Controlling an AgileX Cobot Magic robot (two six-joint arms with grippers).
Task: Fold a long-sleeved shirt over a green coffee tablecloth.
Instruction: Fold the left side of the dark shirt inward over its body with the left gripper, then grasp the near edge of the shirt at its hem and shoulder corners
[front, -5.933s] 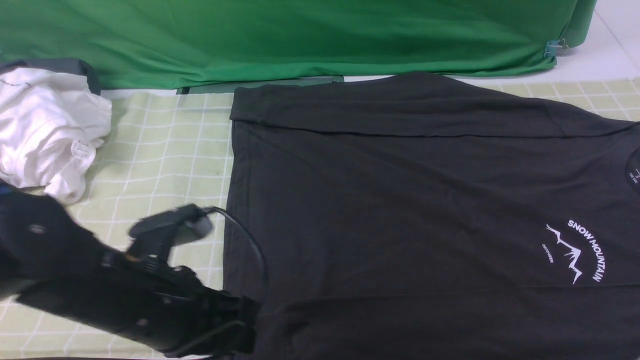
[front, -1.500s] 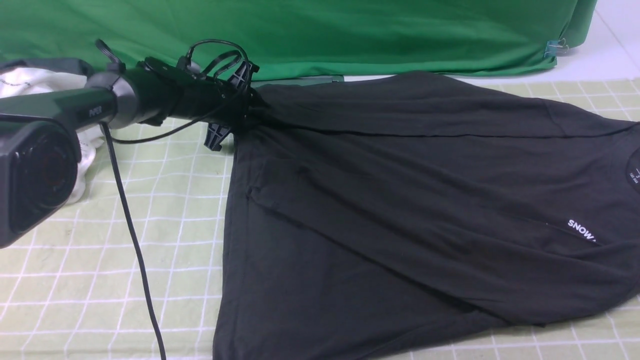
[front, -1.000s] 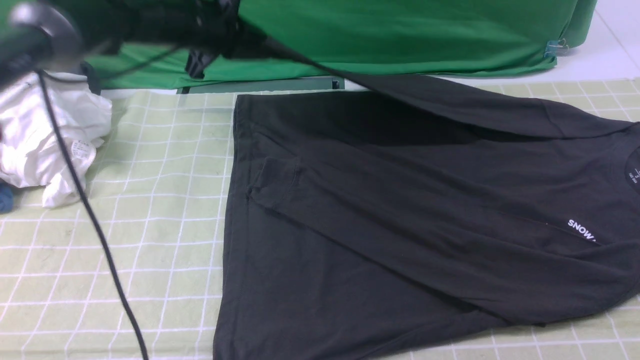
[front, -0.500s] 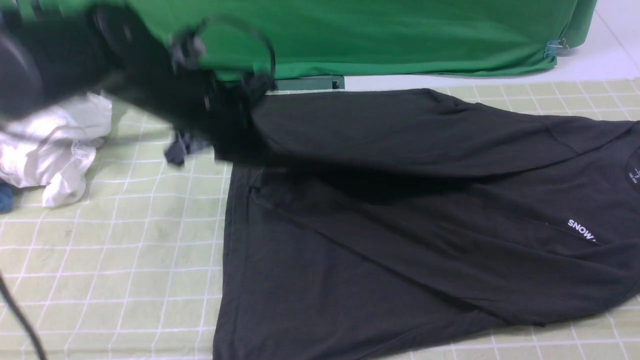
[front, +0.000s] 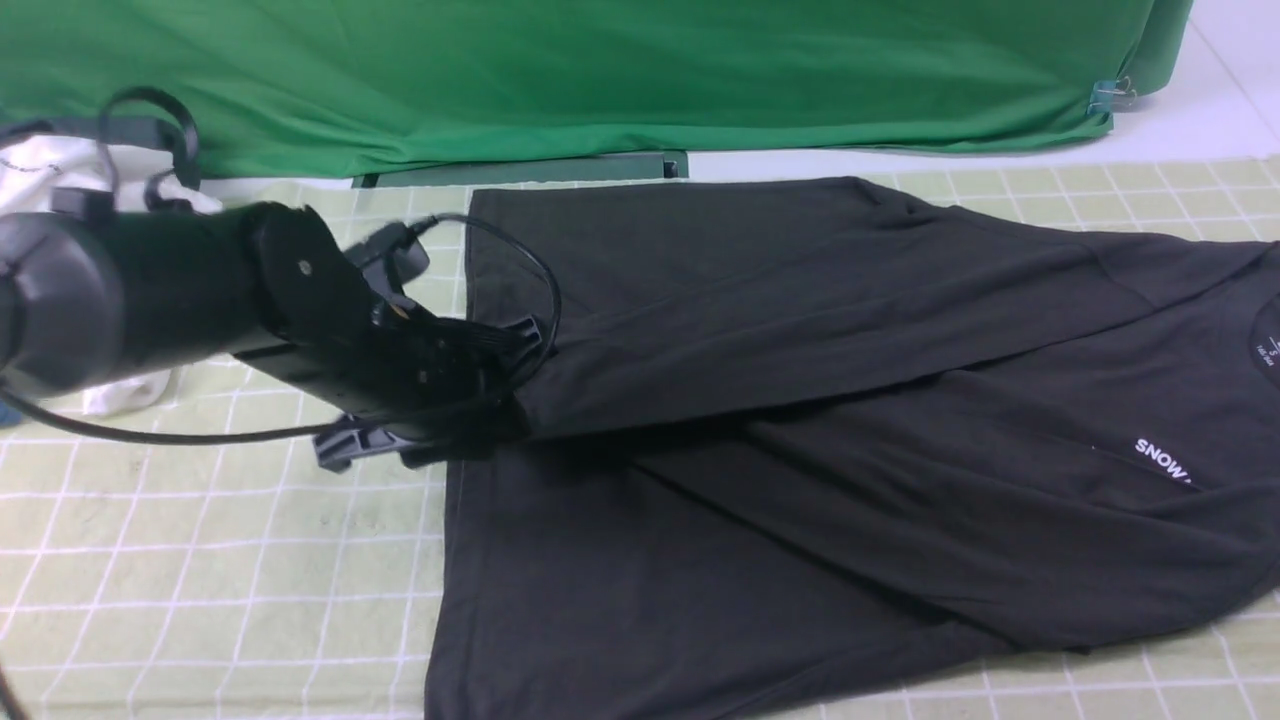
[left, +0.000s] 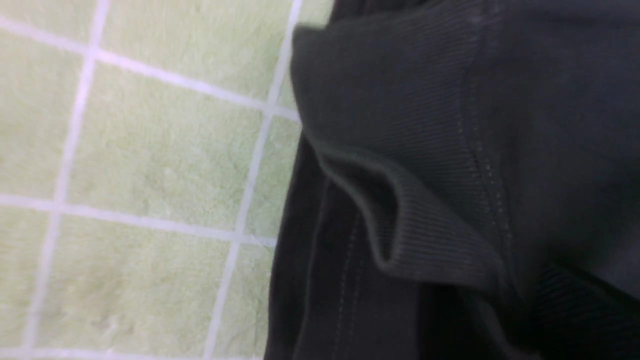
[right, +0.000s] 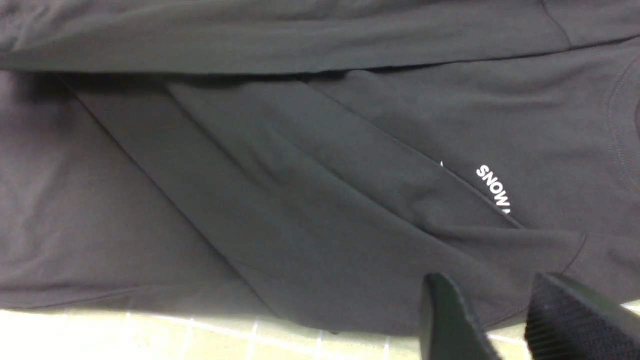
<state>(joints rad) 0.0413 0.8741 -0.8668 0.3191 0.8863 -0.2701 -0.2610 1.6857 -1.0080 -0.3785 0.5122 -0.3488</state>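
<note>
The black long-sleeved shirt (front: 800, 520) lies spread on the pale green checked tablecloth (front: 250, 560), with only "SNOW" of its chest print (front: 1162, 460) showing. One sleeve crosses the body diagonally. My left gripper (front: 497, 402) is at the shirt's left edge, opening at the cuff end of the other sleeve, which stretches from it to the far right shoulder. The left wrist view shows the ribbed cuff (left: 425, 240) folded over the tablecloth (left: 150, 150); the fingers are lost in darkness. My right gripper (right: 487, 280) hovers open above the shirt's (right: 250, 200) near edge, outside the front view.
A crumpled white garment (front: 40, 165) lies at the far left, mostly behind my left arm. The bright green backdrop (front: 600, 70) hangs along the back, held by a clip (front: 1105, 97). The arm's black cable (front: 200, 435) trails over the cloth.
My left gripper lifted the far sleeve high, then swung it down toward the near side. The sleeve now lies across the shirt's middle instead of along its far edge.
</note>
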